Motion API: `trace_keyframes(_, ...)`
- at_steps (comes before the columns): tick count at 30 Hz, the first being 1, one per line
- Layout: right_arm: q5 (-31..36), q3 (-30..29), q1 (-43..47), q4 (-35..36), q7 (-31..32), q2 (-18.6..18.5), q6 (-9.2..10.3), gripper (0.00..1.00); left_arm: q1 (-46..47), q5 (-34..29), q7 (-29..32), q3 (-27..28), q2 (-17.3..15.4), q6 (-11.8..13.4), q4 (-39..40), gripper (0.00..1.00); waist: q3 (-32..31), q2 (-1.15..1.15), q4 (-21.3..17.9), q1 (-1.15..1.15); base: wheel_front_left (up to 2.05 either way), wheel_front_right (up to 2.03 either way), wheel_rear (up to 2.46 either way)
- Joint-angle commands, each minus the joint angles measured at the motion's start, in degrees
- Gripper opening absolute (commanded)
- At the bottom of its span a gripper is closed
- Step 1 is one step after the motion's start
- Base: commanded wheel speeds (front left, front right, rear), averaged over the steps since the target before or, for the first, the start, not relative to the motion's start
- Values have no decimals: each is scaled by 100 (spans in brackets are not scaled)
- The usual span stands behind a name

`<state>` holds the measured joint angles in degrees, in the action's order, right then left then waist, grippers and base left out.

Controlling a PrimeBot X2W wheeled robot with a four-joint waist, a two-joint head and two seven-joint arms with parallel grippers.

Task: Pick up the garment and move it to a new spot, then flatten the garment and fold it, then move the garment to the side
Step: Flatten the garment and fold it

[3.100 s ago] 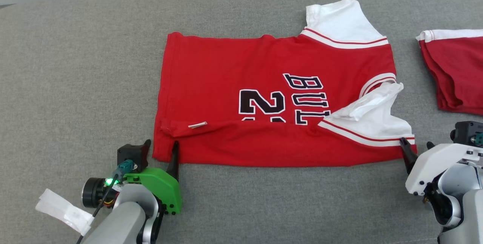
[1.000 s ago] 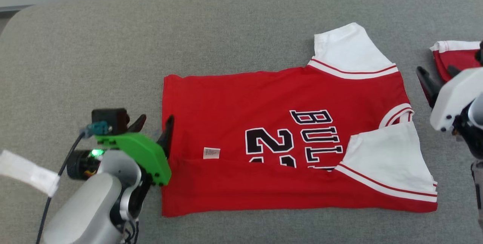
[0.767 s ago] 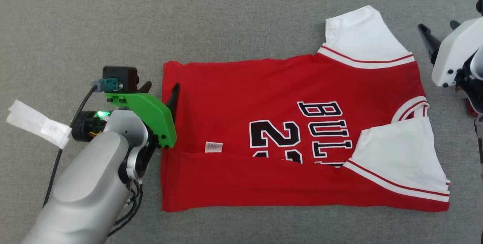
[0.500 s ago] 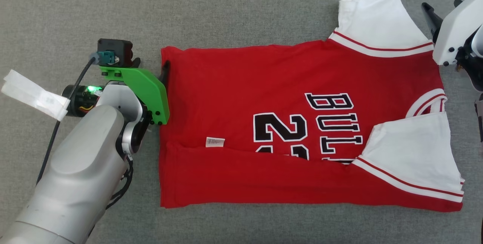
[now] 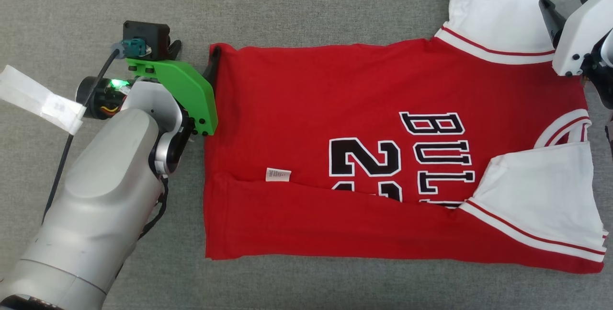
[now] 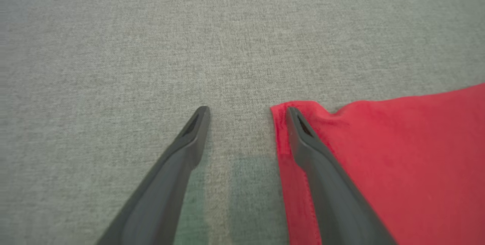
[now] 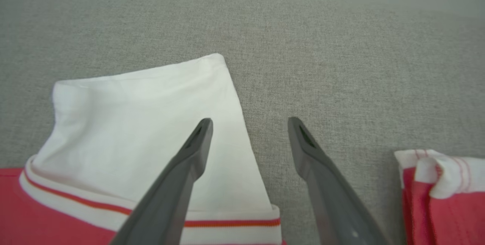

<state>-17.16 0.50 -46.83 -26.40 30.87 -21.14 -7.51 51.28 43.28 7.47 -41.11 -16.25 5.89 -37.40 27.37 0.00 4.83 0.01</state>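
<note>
Right wrist view catches a red bundle (image 7: 443, 203) near the garment (image 7: 144, 124).

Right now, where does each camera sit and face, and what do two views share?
Head view: from the head, down onto the red fabric jersey on grey cloth; left gripper and right gripper show.
Left wrist view: along its open fingers, at the jersey's hem corner.
Right wrist view: along its open fingers, at the white sleeve.
Shared: head and right wrist, that sleeve.

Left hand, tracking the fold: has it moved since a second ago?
Yes: the left hand went a little way along the jersey, closer to its far left corner.
</note>
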Motion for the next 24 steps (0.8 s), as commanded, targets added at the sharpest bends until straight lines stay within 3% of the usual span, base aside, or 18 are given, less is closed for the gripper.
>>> trace_keyframes(1,-32,-38,-60,-45,-97,-76,6,100,87,17,-53,16,-43,-7,62,100,-54,0,15,-1,0,0,0)
trace_keyframes(7,-93,-101,-52,-175,-242,-93,6,100,-165,191,95,-22,12,-123,445,100,-185,0,50,-1,0,0,0)
trace_keyframes(12,-121,-64,-99,-198,-228,-40,6,100,-281,246,344,-111,41,-50,533,100,-153,0,24,-1,0,0,0)
trace_keyframes(18,-150,47,-207,-184,-244,14,6,100,-223,235,214,-81,103,58,231,100,-36,0,-78,-1,0,0,0)
trace_keyframes(23,-172,98,-300,-200,-234,8,6,100,-175,292,143,-84,237,8,-103,100,20,0,-101,-1,0,0,0)
trace_keyframes(24,-173,114,-304,-201,-213,-5,6,100,-159,298,123,-85,246,-10,-180,49,31,0,-100,-1,0,0,0)
